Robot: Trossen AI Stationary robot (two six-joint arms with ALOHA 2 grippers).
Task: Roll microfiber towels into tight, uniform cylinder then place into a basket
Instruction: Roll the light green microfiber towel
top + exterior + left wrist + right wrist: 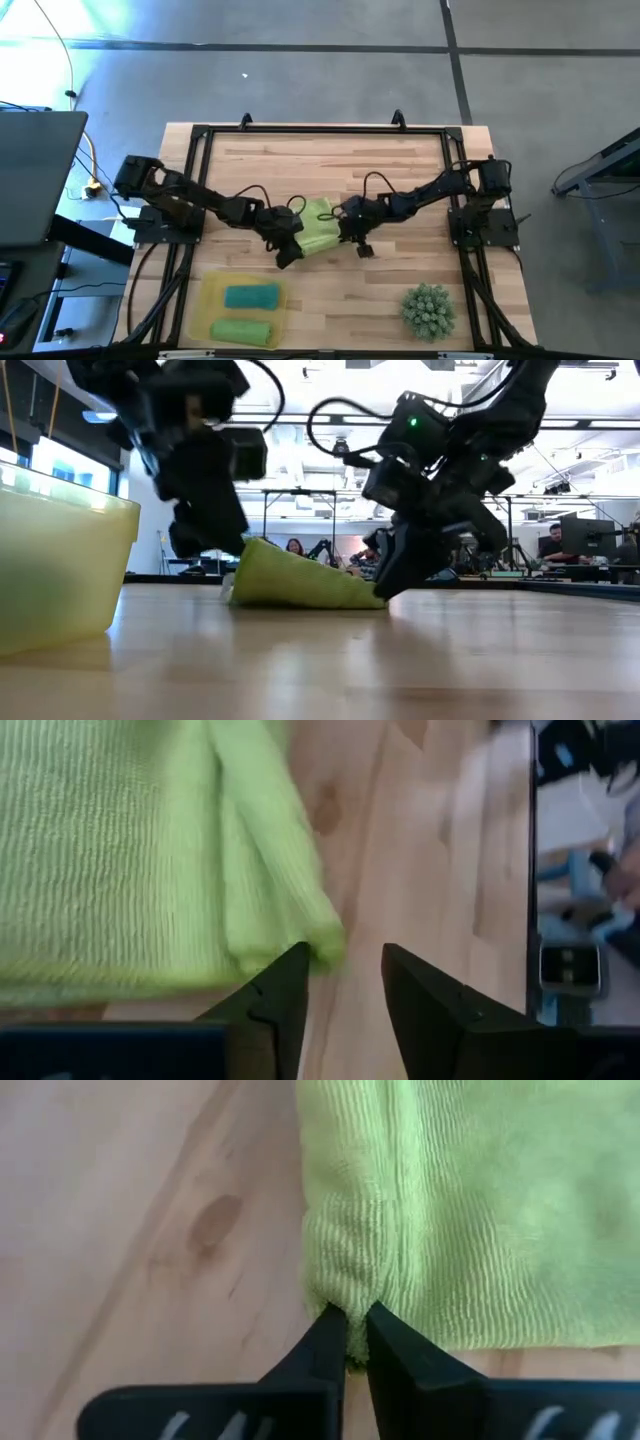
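A lime-green towel point(318, 230) lies partly folded at the middle of the wooden table, with a rolled strip point(270, 850) along one edge. In the low view the towel point(300, 582) rests on the tabletop, its left end raised. My left gripper point(295, 245) is at the towel's left end and stands open point(345, 975), with the strip's end beside one fingertip. My right gripper point(345, 230) is at the towel's right end, shut on it point(355, 1325). The yellow basket point(212, 300) sits at the near left. My left gripper has one fingertip point(295, 970) right beside the rolled strip's end; whether they touch, I cannot tell. My right gripper pinches the towel's folded corner point(350, 1295) between its two fingers. It comes slanting down from the table's right side. The towel lies on the table beyond the fingers.
The basket holds a rolled blue towel point(250, 296) and a rolled green towel point(240, 330). A spiky green ball point(428, 310) sits near the front right. Black frame rails point(320, 130) run around the table. Bare wood lies between the towel and the near edge.
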